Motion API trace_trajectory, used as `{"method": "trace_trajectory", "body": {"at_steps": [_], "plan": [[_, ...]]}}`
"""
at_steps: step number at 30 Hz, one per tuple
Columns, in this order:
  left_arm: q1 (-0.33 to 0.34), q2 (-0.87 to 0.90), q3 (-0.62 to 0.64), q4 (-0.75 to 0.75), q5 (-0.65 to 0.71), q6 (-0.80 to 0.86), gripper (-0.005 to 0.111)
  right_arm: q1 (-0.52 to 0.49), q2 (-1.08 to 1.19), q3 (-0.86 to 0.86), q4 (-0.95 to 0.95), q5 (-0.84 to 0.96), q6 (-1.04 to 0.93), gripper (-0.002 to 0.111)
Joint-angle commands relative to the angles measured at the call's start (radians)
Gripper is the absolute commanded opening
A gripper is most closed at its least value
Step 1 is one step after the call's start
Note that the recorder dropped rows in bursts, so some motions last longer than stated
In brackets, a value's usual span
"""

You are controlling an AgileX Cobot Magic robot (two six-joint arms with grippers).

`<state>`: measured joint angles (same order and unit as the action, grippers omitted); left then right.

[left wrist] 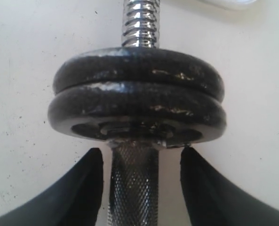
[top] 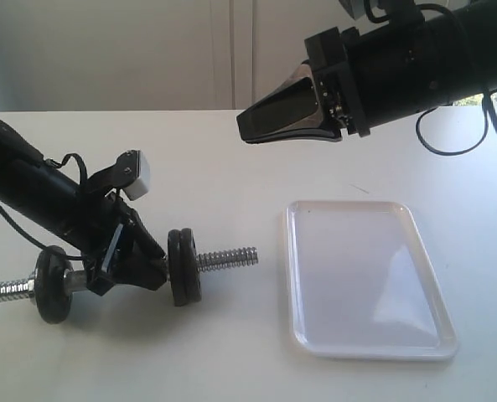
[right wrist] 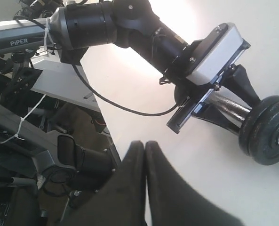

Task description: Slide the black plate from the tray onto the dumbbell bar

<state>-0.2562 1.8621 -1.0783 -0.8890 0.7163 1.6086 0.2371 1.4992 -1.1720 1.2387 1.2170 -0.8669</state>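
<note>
The dumbbell bar (top: 227, 258) lies on the table left of the white tray (top: 365, 276), which holds nothing. Two black plates (top: 183, 266) sit pressed together on the bar by its right threaded end, and one more black disc (top: 54, 285) sits near its left end. My left gripper (top: 152, 270) straddles the knurled middle (left wrist: 133, 188) just behind the plates (left wrist: 137, 99). It is open, with its fingers (left wrist: 90, 183) standing off the bar on both sides. My right gripper (top: 246, 127) hangs high over the table, shut and empty (right wrist: 145, 143).
The tray's corner (left wrist: 228, 4) shows just beyond the threaded end (left wrist: 139, 23). The table's edge and dark equipment (right wrist: 45, 155) lie beyond the left arm (right wrist: 130, 28) in the right wrist view.
</note>
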Motion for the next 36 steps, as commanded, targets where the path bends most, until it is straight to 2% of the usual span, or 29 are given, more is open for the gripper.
{"method": "trace_trajectory", "body": {"at_steps": [1, 13, 21, 23, 25, 29, 30, 36], "plan": [[-0.005, -0.038, -0.006, 0.016, 0.014, -0.026, 0.055, -0.008, -0.009, -0.002, -0.002, 0.004, -0.010, 0.000], [-0.005, -0.166, -0.006, 0.167, -0.040, -0.153, 0.055, -0.008, -0.009, -0.002, -0.014, 0.004, -0.010, 0.000], [-0.005, -0.317, -0.006, 0.180, -0.060, -0.284, 0.053, -0.008, -0.009, -0.002, -0.016, 0.004, -0.021, 0.000], [-0.005, -0.371, -0.006, 0.180, -0.060, -0.352, 0.047, -0.008, -0.009, -0.002, -0.016, 0.004, -0.026, 0.000], [-0.005, -0.427, -0.006, 0.180, -0.060, -0.429, 0.035, -0.008, -0.009, -0.002, -0.016, 0.004, -0.026, 0.000], [-0.005, -0.525, -0.006, 0.205, -0.054, -0.560, 0.005, -0.008, -0.009, -0.002, -0.016, 0.004, -0.026, 0.000], [-0.005, -0.552, -0.006, 0.222, -0.040, -0.594, 0.000, -0.008, -0.009, -0.002, -0.016, 0.004, -0.026, 0.000], [-0.005, -0.682, -0.004, 0.295, -0.007, -0.782, 0.000, -0.008, -0.009, -0.002, -0.022, 0.004, -0.025, 0.000]]}}
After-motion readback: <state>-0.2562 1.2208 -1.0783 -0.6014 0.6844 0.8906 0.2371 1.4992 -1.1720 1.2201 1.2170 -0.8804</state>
